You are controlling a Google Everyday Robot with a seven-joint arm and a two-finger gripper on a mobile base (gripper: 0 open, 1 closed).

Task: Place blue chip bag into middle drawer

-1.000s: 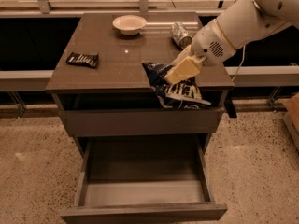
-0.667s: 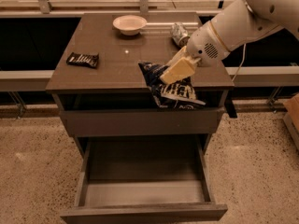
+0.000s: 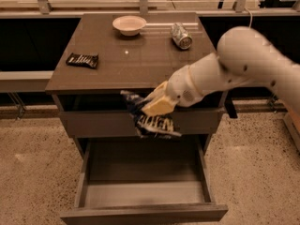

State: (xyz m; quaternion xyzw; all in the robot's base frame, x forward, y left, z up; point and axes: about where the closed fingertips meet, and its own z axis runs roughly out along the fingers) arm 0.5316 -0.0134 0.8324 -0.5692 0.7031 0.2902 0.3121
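Since 1 s ago: arm (image 3: 234, 64) swung down and fwd. Bag (image 3: 154, 123) is now off the cabinet (image 3: 140, 62) top, hanging in front of the upper drawer face and above the open drawer (image 3: 140, 195). Gripper (image 3: 159, 106) is at the bag's top edge, jaws pinched on it. Bag dangles below, not yet inside.

Risks, big to small:
- Arm is low by the cabinet's front edge and could knock it on descent.
- Bag hangs toward the drawer's back, so a release now may snag on the upper face.
- Foil looks slick and the pinch is small, so it may slip early.

Writing: white letters on bag, not legible. Can (image 3: 181, 35) and wrapper (image 3: 82, 60): nothing readable.
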